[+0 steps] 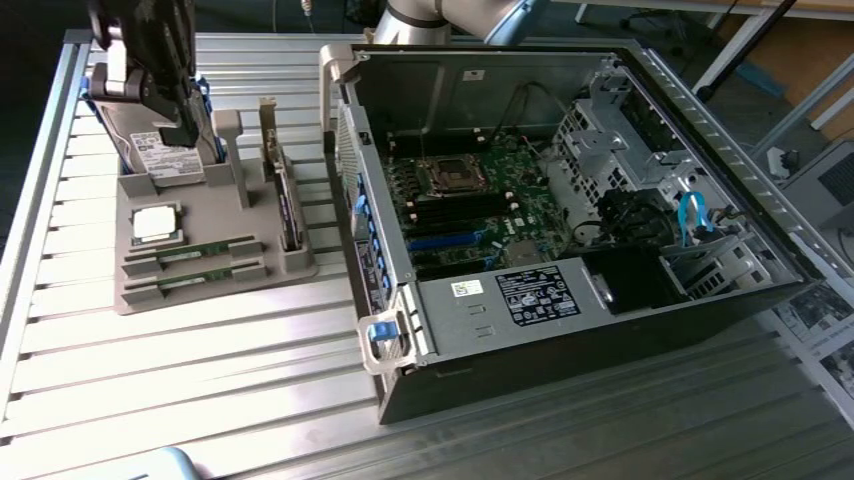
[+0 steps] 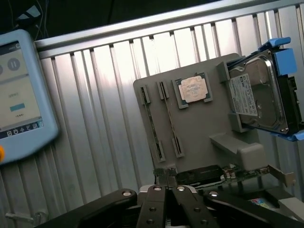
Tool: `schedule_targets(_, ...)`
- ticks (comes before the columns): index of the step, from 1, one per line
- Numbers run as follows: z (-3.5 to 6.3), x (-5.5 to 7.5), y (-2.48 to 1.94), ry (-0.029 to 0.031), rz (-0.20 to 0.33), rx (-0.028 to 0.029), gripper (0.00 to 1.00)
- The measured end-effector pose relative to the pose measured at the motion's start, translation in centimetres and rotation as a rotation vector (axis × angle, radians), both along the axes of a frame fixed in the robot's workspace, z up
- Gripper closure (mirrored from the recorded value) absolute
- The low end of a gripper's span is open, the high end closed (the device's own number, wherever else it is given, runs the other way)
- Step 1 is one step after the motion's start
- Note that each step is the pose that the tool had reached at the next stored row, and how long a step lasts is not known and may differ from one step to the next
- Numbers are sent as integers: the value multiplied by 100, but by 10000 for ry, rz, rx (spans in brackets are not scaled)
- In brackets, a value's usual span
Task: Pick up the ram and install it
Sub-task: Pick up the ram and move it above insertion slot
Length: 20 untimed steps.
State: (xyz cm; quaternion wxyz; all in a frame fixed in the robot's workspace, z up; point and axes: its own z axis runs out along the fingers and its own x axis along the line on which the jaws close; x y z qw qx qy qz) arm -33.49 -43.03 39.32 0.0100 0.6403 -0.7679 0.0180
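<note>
Slatted metal surface (image 1: 200, 380); open computer case (image 1: 400, 90) frame right. Ram (image 1: 200, 252) and twin (image 1: 200, 279) stand edge-up in grey holder (image 1: 138, 298), lower left, likely for easy pinching. My fingers (image 2: 158, 195) clenched, empty, above holder.

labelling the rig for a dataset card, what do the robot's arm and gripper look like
The gripper is black, built of flat linkage bars joined by round silver pins, and it narrows toward the tip. The arm is a smooth silver-grey tube with a rounded joint.
</note>
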Motion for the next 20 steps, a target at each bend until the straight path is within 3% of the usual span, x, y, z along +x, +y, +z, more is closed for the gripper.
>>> schedule_targets(13, -1, 0, 0, -1, 722, -40, 89)
schedule_targets(20, 0, 0, 0, -1, 733, -41, 89)
